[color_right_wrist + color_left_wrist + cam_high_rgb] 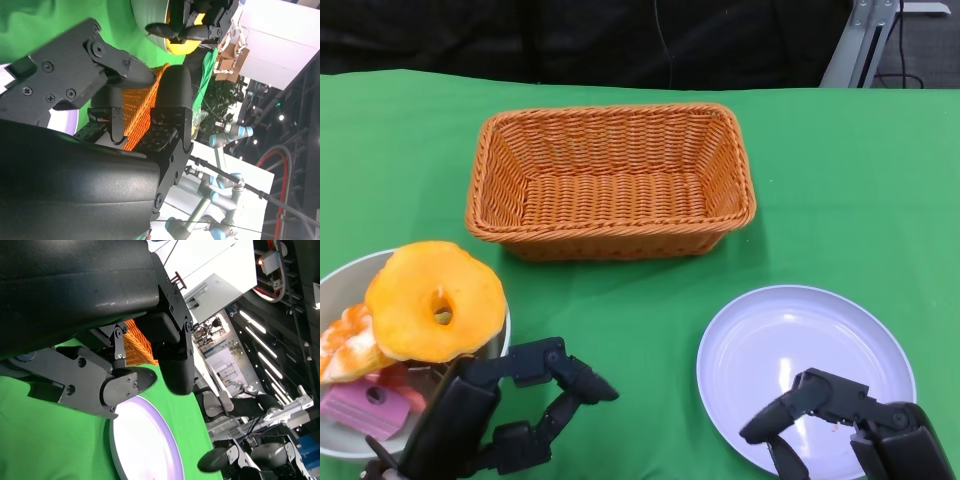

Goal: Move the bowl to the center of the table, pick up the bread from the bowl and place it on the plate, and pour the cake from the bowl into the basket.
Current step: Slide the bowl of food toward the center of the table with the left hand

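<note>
Bowl: the grey bowl (345,275) sits at the near left edge of the table, cut off by the frame, well short of the middle.
Bread: we see a round yellow-orange ring of bread (435,300) propped on top of the bowl's contents, leaning over the rim nearest the basket.
Cake: a pink slice (362,408) lies low in the bowl, with an orange-and-white piece (345,345) beside it under the bread.
Left hand: our left hand (510,405) hovers just beside the bowl's right rim, fingers spread and curved, holding nothing.
Right hand: our right hand (840,420) hangs over the near edge of the plate, fingers apart, nothing in them.
Plate: the pale lilac plate (770,330) lies bare at the near right.
Basket: the orange wicker basket (610,240) stands beyond both, at mid-table.
Table: green cloth (840,180) covers it.
</note>
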### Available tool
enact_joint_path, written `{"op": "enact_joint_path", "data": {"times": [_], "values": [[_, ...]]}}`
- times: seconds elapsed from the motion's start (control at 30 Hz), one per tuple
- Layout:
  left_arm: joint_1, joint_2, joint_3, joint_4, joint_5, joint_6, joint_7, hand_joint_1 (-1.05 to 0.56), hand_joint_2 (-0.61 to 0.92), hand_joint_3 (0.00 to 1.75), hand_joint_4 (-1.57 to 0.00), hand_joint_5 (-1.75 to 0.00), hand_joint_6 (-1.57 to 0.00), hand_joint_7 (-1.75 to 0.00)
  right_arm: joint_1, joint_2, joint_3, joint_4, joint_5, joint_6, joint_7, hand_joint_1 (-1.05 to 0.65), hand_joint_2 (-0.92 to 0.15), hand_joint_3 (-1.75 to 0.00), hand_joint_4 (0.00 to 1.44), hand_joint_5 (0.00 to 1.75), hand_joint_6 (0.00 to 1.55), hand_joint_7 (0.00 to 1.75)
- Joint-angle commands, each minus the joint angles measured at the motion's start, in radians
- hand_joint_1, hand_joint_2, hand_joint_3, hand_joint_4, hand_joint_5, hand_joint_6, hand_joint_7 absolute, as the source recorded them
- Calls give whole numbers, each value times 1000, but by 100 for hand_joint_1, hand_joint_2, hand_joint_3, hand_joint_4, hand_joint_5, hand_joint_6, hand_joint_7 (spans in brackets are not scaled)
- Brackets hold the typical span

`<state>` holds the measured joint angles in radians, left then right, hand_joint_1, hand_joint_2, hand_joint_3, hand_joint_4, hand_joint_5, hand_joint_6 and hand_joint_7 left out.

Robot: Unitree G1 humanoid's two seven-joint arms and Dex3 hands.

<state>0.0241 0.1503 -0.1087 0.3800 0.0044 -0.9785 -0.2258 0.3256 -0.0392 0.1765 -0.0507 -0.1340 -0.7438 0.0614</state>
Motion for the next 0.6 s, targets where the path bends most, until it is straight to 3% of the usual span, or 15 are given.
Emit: {"op": "enact_joint_path", "data": {"times": [0.03, 0.27, 0.33, 0.37, 0.4, 0.43, 0.5, 0.57, 0.6], "values": [[-5, 7, 4, 13, -11, -10, -10, 1, 57, 99, -75, -139, -81, -111, -1, 3, -4, 8, 0, -14, -12, -8, -38, -131, 85, 133, 79, 125], [1, 11, 24, -40, -97, 74, -29, -4, 62, 96, -73, -142, -77, -116, -6, 19, -3, -2, -52, -5, -42, -15, -36, -132, 87, 136, 79, 126], [-1, 19, 43, -94, -158, 137, -38, -4, 69, 85, -73, -139, -79, -111, -9, 24, -1, -5, -58, -1, -46, -16, -36, -133, 87, 136, 79, 127], [-3, 24, 57, -120, -185, 165, -41, -13, 82, 58, -73, -125, -79, -93, -10, 26, 1, -6, -59, 2, -47, -17, -36, -132, 87, 137, 79, 128], [-7, 26, 76, -151, -212, 204, -37, -15, 87, 48, -73, -120, -79, -86, -12, 29, 2, -4, -59, 1, -49, -17, -36, -132, 87, 137, 78, 128], [-7, 27, 89, -174, -230, 234, -35, -21, 90, 37, -74, -108, -81, -66, -14, 31, 2, -2, -60, -1, -50, -18, -36, -131, 87, 137, 78, 129], [-16, 33, 124, -206, -239, 271, -28, -28, 92, 29, -76, -91, -84, -41, -18, 33, 2, 6, -60, -6, -51, -19, -37, -130, 87, 138, 78, 128], [-31, 50, 163, -231, -247, 305, -30, -32, 92, 26, -77, -83, -85, -31, -20, 34, 2, 8, -59, -6, -53, -19, -38, -128, 87, 138, 77, 128], [-41, 64, 186, -243, -255, 325, -31, -45, 92, 23, -72, -52, -77, -16, -21, 35, 3, 8, -58, -4, -53, -20, -38, -127, 87, 138, 77, 128]]}}
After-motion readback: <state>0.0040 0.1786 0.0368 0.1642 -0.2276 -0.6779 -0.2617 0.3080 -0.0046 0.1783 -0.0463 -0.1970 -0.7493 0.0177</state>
